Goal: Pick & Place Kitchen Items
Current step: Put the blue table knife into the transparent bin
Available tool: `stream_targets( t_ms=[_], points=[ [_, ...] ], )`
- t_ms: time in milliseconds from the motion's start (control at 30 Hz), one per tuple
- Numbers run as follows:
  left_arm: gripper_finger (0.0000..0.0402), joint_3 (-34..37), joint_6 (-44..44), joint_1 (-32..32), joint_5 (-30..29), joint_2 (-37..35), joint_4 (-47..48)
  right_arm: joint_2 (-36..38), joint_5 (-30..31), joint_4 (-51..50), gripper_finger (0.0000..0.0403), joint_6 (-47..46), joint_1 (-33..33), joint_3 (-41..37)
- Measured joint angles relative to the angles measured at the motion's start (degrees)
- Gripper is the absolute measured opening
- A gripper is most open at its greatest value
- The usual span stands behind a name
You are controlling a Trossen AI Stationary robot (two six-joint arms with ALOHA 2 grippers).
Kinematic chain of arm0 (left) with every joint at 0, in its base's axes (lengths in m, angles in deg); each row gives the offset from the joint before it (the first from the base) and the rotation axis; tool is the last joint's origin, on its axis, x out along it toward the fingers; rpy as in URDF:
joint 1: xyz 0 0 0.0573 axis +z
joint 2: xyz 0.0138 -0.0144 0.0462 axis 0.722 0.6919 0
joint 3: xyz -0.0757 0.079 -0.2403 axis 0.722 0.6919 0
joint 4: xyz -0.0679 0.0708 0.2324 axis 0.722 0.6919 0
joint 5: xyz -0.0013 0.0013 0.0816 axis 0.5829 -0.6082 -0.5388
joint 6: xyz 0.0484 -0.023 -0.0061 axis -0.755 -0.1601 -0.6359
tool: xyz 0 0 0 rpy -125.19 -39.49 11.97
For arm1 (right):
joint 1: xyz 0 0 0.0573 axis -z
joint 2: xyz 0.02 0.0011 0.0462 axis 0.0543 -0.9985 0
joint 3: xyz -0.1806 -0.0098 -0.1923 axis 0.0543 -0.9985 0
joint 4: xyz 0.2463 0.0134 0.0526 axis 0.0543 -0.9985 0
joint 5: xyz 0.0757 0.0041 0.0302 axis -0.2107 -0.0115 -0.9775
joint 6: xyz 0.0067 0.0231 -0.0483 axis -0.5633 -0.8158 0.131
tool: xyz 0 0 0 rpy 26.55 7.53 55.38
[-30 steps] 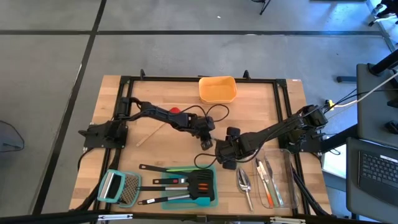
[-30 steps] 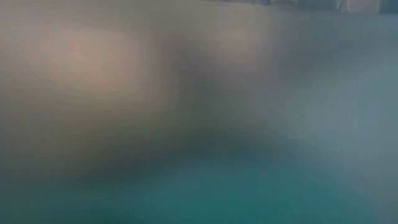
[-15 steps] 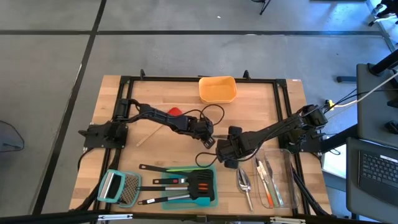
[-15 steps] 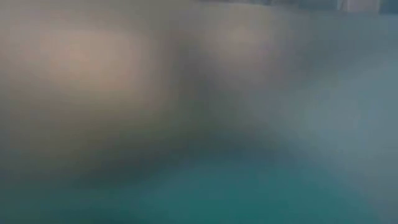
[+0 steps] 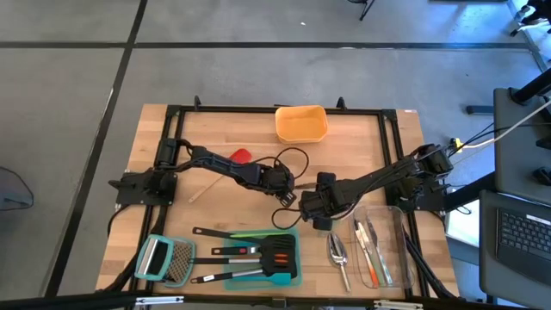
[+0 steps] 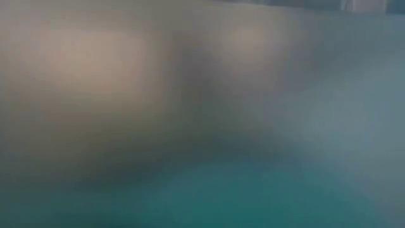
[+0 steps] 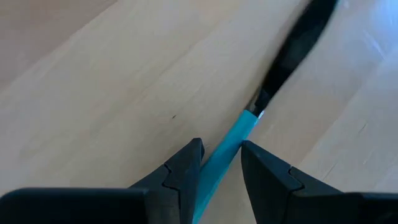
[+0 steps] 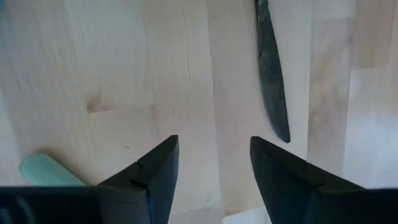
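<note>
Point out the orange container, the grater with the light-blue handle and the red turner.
orange container (image 5: 301,123): high view, its inside floor.
grater (image 5: 178,260): high view, its metal mesh face.
red turner (image 5: 241,156): high view, its red blade beside the left arm.

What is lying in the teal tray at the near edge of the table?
The teal tray holds black turners and a green spatula, handles sticking out past its edge. Whatever lies beneath them is covered.

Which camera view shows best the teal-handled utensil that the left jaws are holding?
The left wrist view: the teal-handled utensil runs up between the left gripper jaws, teal handle turning to a black part, just over the table. The high view hides it under the arm. The low view is only blur. The right wrist view does not show it.
</note>
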Motion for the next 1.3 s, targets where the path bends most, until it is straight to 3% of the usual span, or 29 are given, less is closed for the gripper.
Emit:
stream_targets(
  t_ms=[400, 567, 733, 933, 1300],
  points=[
    [0.0116, 0.02, -22.89, -1.22, -2.64, 0.09, 0.24, -0.01, 0.22, 0.92, 0.0198, 5.05, 0.11, 0.00],
    [0.0116, 0.02, -30.16, -1.63, -2.62, 0.09, 0.31, -0.01, 2.95, 0.98, 0.0198, 12.18, 0.07, 0.00],
    [0.0116, 0.02, -32.10, -1.67, -1.77, 0.09, 0.65, -0.01, 2.50, 4.13, 0.0198, 16.26, 1.67, 0.00],
    [0.0116, 0.02, -32.10, -1.74, -1.06, 0.06, 1.08, 0.01, -2.61, 6.87, 0.0198, 16.51, 6.55, -0.62],
    [0.0116, -0.02, -32.40, -1.91, 0.48, -0.48, 3.09, 0.78, -3.23, 14.62, 0.0199, 15.56, 12.63, -13.48]
  ],
)
